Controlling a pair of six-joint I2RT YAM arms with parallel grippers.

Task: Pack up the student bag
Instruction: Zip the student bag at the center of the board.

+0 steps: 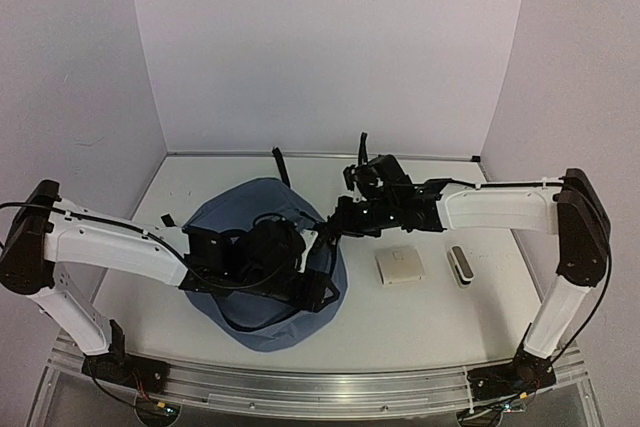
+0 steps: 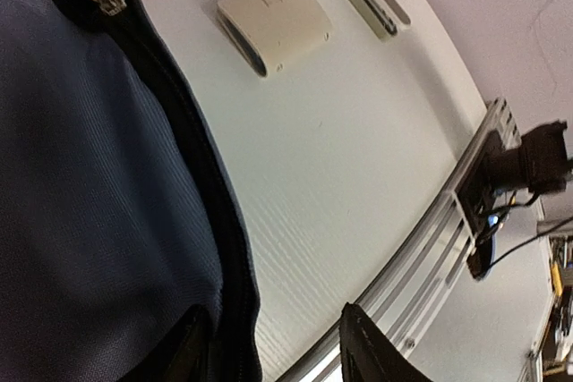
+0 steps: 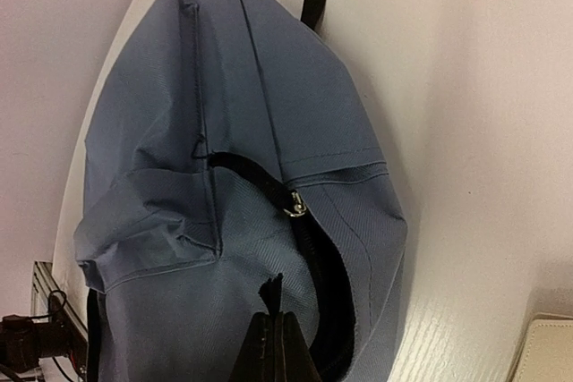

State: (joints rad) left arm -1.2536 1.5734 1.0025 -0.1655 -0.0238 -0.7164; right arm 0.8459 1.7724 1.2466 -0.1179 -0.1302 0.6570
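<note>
The student bag, slate-blue fabric, lies on the table left of centre under my left arm. Its zip is partly undone, showing a dark gap below the metal slider. My left gripper hovers at the bag's right edge. In the left wrist view its fingers stand apart, with the bag's zip edge by the left finger and bare table in the gap. My right gripper is shut on a small black tab on the bag's fabric.
A cream flat box and a slim grey-and-white item lie on the table right of the bag. A black strap trails behind the bag. The aluminium rail runs along the near table edge.
</note>
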